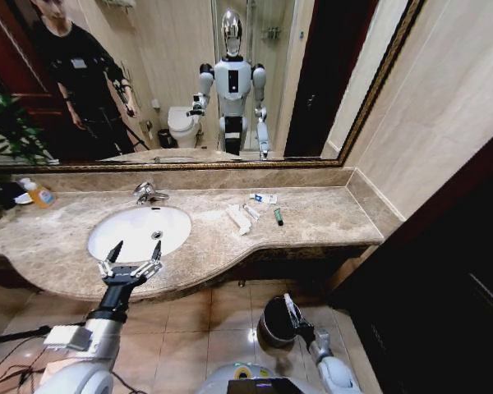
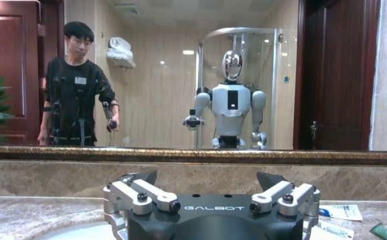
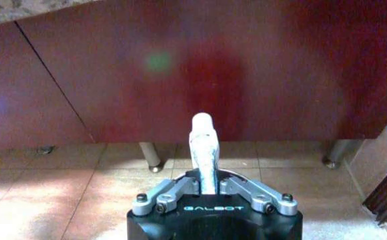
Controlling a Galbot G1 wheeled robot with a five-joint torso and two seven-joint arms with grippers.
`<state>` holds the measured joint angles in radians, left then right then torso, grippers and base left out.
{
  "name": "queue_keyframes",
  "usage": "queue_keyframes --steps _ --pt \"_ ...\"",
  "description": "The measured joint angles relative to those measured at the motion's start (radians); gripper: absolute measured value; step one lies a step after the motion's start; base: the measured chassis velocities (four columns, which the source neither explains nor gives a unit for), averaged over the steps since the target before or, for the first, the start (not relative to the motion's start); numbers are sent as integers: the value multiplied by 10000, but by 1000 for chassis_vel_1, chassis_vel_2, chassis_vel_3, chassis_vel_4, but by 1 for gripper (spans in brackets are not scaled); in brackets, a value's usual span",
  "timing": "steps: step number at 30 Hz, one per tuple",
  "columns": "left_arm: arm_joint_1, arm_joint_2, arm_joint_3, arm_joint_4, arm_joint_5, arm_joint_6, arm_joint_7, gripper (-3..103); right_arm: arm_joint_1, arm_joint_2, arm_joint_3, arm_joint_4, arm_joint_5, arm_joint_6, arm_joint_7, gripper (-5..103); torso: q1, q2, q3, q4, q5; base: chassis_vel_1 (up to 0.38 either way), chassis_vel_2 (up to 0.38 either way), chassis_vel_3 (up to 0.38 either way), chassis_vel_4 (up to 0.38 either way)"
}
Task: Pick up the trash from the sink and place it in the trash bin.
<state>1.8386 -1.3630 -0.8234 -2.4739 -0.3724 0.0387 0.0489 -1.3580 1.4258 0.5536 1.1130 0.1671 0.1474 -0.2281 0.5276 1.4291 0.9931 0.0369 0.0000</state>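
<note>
Trash, a white tube [image 3: 204, 145], sits pinched in our right claw [image 3: 207, 187] at the head view's lower right, beside the trash bin [image 1: 273, 322] for dropping, while our left claw [image 1: 131, 264] hangs wide before the sink [image 1: 140, 231].

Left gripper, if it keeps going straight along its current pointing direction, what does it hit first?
Probably the mirror behind the sink: the open left gripper sits at the marble counter's front edge, pointing over the bowl toward the chrome faucet. Its height above the basin is unclear, so it may reach the faucet first.
</note>
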Motion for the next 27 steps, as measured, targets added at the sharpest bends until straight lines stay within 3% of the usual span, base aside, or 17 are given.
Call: queue_keyframes --steps 2,5,10,18,20,26,27 --pt "0 0 0 0 0 0 0 100 13 16 -8 -22 -2 0 2 8 0 0 0 0 1 0 0 0 0" --pt "0 0 0 0 0 0 0 100 23 64 -43 -25 -32 -21 8 22 0 0 0 0 0 0 0 0 0" --pt "0 0 0 0 0 0 0 100 12 129 -48 3 -218 -37 35 33 0 0 0 0 0 0 0 0 0" --pt "0 0 0 0 0 0 0 100 -41 169 -53 133 -380 -70 132 71 0 0 0 0 0 0 0 0 0" --pt "0 0 0 0 0 0 0 100 -63 180 -55 176 -381 -89 135 71 0 0 0 0 0 0 0 0 0" --pt "0 0 0 0 0 0 0 100 -121 215 -62 303 -398 -131 173 97 0 0 0 0 0 0 0 0 0" --pt "0 0 0 0 0 0 0 100 -121 215 -62 303 -398 -131 173 97 0 0 0 0 0 0 0 0 0"
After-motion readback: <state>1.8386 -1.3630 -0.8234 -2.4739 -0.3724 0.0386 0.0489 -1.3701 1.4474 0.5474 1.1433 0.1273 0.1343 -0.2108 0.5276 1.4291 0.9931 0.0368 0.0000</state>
